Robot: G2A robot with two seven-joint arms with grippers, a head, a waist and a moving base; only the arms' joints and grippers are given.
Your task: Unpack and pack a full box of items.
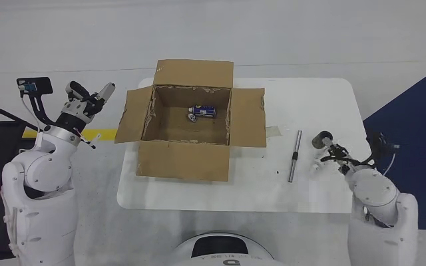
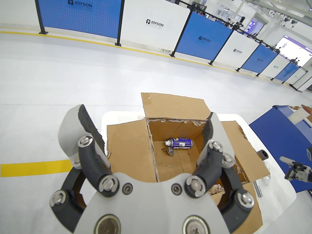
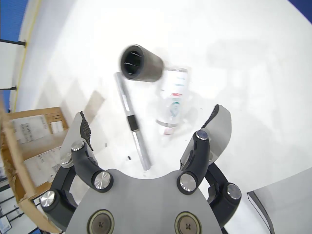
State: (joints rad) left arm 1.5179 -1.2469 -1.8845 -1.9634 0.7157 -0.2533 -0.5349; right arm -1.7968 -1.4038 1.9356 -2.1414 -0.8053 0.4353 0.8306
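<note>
**While flaps lie spread, box (image 1: 186,166) holds one spray can (image 1: 203,110)**

Corrugated cardboard, it stands left of the white table's (image 1: 313,100) middle. The blue can lies sideways by the far wall, a small metal piece (image 1: 191,118) beside it. The left gripper (image 1: 91,88) hangs wide and empty off the table's left edge. The right gripper (image 3: 149,112), equally wide, hangs near the right edge by a slim metal rod (image 1: 294,156), a dark hollow cylinder (image 1: 323,139) and a clear plastic bottle (image 3: 174,98).

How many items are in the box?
2: a can lying on the box floor, a small metal part beside its nozzle. The near wall may hide more.
</note>
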